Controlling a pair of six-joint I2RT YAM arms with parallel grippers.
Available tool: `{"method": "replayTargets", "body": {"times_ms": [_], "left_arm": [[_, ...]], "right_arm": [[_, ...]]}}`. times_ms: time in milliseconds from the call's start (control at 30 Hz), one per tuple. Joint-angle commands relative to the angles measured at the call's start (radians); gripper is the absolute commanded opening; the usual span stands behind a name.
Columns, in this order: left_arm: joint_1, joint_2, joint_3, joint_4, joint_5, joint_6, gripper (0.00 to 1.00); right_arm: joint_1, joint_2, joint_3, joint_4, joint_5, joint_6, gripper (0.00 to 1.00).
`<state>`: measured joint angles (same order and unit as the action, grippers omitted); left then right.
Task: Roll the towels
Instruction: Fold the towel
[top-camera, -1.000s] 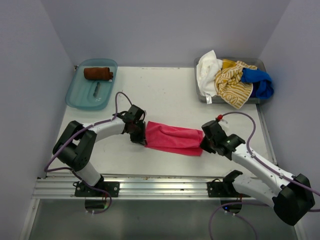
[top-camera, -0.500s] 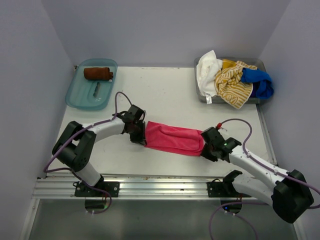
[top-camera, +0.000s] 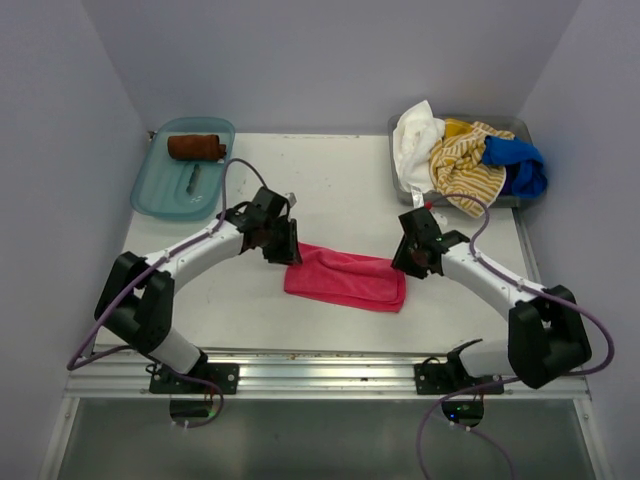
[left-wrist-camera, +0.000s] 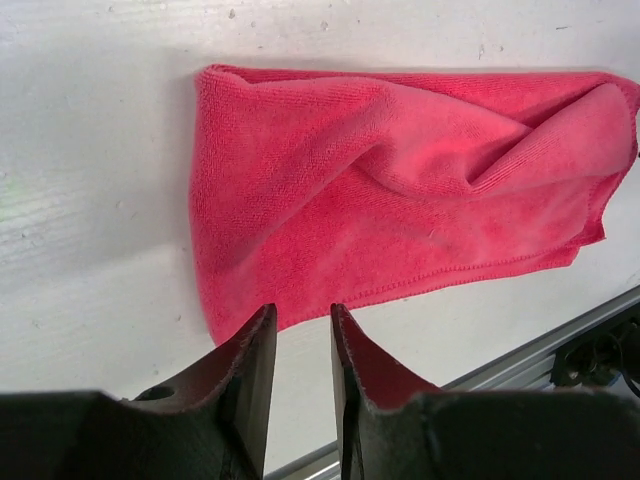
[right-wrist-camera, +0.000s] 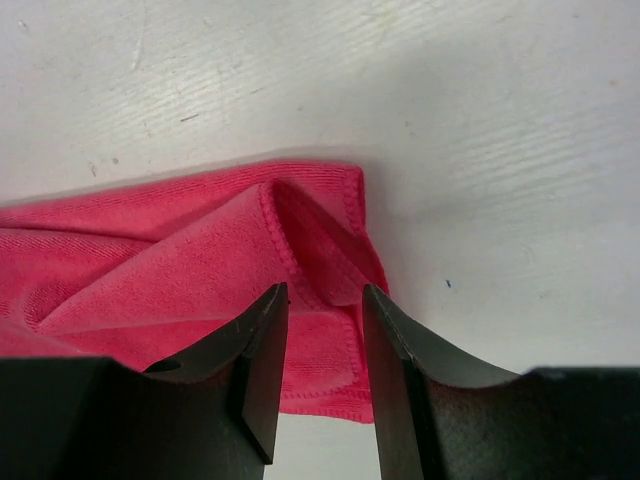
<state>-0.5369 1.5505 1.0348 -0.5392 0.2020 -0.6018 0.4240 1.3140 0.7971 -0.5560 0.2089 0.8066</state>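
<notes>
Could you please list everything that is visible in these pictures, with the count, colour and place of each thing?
pink towel: 1, hot pink, lying unrolled on the middle of the table, between the grippers
rolled towel: 1, rust-brown, in the far end of the tray
small object: 1, grey, in the tray, too small to name
tray: 1, translucent teal, far left
white towel: 1, in the bin, left side
striped towel: 1, yellow and white, in the bin, middle
blue towel: 1, in the bin, right side
bin: 1, grey, far right
table: 1, white
left gripper: 1, black, open, at the pink towel's left end
right gripper: 1, black, open, over its right end
</notes>
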Motion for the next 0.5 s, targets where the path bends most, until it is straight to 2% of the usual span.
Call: {"method": "replayTargets", "body": {"times_ms": [0, 300, 400, 467], "left_arm": [[0.008, 0.039, 0.048, 0.008, 0.026, 0.036, 0.31], [0.006, 0.169, 0.07, 0.077, 0.066, 0.048, 0.28], [0.008, 0.186, 0.054, 0.091, 0.076, 0.051, 0.27], [0.008, 0.197, 0.045, 0.097, 0.076, 0.053, 0.26]], "right_arm": [[-0.008, 0.068, 0.069, 0.071, -0.068, -0.058, 0.4], [-0.017, 0.148, 0.074, 0.13, -0.08, -0.024, 0.38], [-0.024, 0.166, 0.077, 0.14, -0.078, -0.02, 0.35], [-0.027, 0.183, 0.08, 0.145, -0.077, -0.014, 0.28]]}}
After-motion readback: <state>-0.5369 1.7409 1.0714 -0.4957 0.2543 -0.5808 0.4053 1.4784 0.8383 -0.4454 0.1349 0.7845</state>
